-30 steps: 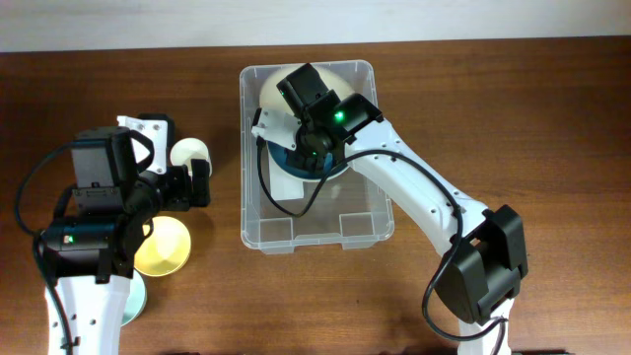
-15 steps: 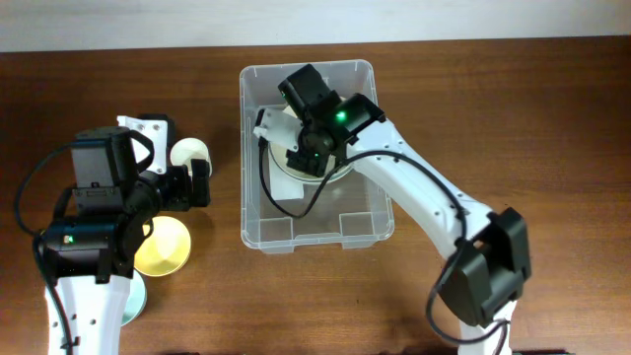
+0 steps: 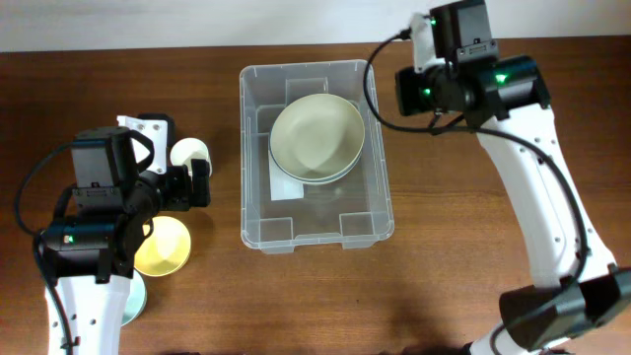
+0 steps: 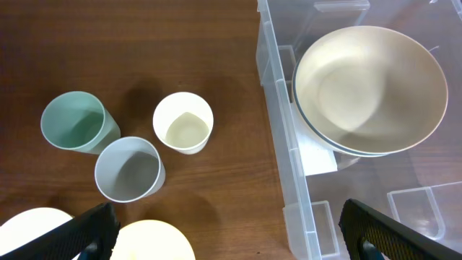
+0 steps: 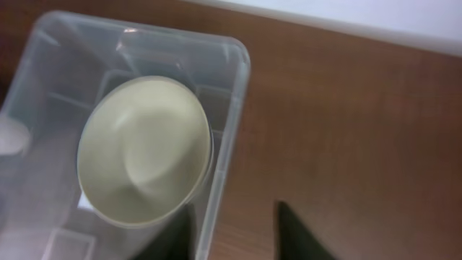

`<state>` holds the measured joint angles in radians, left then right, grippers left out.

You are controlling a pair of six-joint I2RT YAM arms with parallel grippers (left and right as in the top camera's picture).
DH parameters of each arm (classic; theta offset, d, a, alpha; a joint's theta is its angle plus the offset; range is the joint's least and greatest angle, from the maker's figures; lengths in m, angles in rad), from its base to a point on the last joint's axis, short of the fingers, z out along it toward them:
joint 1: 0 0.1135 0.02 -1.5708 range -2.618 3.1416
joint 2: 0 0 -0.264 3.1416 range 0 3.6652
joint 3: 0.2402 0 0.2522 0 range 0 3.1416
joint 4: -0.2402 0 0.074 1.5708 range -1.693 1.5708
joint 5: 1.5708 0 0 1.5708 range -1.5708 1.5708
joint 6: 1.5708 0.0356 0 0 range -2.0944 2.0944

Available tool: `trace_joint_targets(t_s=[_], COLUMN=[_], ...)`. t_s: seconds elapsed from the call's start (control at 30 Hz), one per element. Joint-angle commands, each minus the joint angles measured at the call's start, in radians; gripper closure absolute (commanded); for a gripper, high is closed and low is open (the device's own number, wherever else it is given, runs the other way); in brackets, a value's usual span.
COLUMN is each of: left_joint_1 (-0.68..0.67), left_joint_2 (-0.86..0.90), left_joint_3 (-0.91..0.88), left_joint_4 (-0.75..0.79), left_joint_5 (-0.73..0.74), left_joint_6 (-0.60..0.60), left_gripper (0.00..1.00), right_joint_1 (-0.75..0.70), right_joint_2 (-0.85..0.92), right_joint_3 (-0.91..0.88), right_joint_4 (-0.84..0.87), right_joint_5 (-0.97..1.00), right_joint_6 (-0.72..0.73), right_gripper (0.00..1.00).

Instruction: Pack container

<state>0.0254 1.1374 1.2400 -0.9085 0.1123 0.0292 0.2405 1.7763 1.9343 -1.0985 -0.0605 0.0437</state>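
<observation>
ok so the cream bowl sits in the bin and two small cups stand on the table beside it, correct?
Not quite: there are three cups, not two. The left wrist view shows a teal cup, a grey cup and a white cup standing on the table beside the container. The cream bowl does sit inside it.

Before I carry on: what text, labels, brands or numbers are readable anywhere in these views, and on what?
No readable text in any view.
White label on the floor of the container: looks blank, partly hidden under the stacked bowls; any print is too small to read.
Cups beside the container: no markings visible.
</observation>
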Motion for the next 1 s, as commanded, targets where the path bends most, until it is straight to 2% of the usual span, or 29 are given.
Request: trace_joint_targets(t_s=[0.0, 0.03, 0.2, 0.4, 0.97], left_joint_1=[0.002, 0.002, 0.002, 0.002, 0.002], left_joint_2=[0.003, 0.003, 0.003, 0.003, 0.003], left_joint_3=[0.019, 0.019, 0.019, 0.019, 0.019], left_joint_4=[0.002, 0.002, 0.001, -0.002, -0.004], left_joint_5=[-0.004, -0.004, -0.004, -0.004, -0.004], left_joint_6=[-0.007, -0.007, -0.007, -0.007, -0.007], left_gripper=[0.00, 0.00, 0.00, 0.00, 0.00], right_joint_1=[0.016, 0.022, 0.084, 0.134, 0.132], right_joint_2=[0.047, 0.051, 0.054, 0.084, 0.295], right_joint_3=[-0.034, -0.036, -0.037, -0.043, -0.079], right_joint_4=[-0.018, -0.018, 0.016, 0.028, 0.028], right_joint_5=[-0.097, -0.107, -0.112, -0.055, -0.058], right_joint_6=[-0.004, -0.022, -0.091, -0.080, -0.062], right_gripper=[0.91, 0.96, 0.96, 0.96, 0.96])
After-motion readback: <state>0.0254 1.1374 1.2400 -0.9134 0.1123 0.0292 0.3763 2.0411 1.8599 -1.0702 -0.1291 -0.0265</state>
